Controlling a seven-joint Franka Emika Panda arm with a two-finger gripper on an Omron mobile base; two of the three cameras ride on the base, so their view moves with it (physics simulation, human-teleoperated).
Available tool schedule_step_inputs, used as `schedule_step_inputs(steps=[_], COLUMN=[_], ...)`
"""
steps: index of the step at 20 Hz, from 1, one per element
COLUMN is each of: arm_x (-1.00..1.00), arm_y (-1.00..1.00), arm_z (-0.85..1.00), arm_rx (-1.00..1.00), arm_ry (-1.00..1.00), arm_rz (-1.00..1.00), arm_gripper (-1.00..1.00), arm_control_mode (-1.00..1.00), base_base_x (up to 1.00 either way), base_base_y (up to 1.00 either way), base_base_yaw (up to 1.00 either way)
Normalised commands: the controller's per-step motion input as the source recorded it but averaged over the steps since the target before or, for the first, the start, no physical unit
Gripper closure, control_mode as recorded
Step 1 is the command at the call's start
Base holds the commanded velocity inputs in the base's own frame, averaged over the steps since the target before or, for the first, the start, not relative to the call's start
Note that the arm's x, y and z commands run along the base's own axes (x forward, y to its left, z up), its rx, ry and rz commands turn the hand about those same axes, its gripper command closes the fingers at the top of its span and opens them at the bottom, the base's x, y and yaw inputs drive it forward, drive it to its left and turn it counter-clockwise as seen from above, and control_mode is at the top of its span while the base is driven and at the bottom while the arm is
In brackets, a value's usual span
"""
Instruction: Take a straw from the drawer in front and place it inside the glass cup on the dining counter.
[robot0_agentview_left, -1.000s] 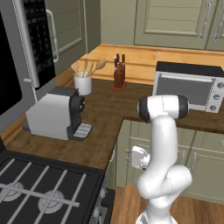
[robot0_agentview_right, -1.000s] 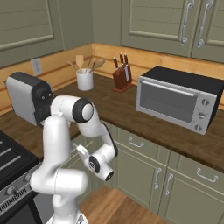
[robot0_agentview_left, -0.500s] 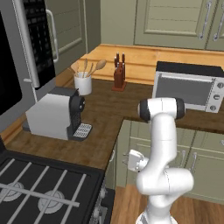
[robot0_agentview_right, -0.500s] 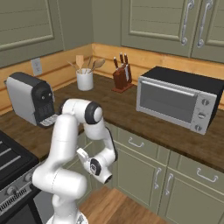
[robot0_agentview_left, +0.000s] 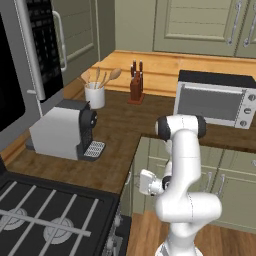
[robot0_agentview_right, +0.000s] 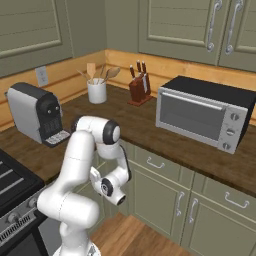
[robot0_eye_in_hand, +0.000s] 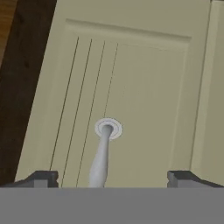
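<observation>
One claw (robot0_eye_in_hand: 113, 177) spread wide, one silver handle (robot0_eye_in_hand: 102, 154), one panelled door (robot0_eye_in_hand: 144, 83)

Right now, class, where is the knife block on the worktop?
The knife block stands at the back of the dark worktop, between the white utensil crock on its left and the toaster oven on its right, in both base views.

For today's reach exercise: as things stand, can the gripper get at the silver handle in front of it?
Probably yes: the open gripper faces the panelled front, the handle lies between its fingertips, nothing blocking.
</observation>
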Motion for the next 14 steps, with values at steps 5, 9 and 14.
schedule_step_inputs(steps=[5, 9, 14], arm_x=[0.32, 0.02, -0.13], arm_y=[0.25, 0.11, 0.07], arm_z=[-0.26, 0.0, 0.0], arm_rx=[-0.02, 0.0, 0.0], arm_ry=[0.07, 0.0, -0.05], arm_rz=[0.0, 0.0, 0.0], arm_gripper=[-1.0, -1.0, -1.0], arm_control_mode=[-1.0, -1.0, -1.0], base_base_x=[0.0, 0.0, 0.0], base_base_y=[0.0, 0.0, 0.0], base_base_yaw=[0.0, 0.0, 0.0])
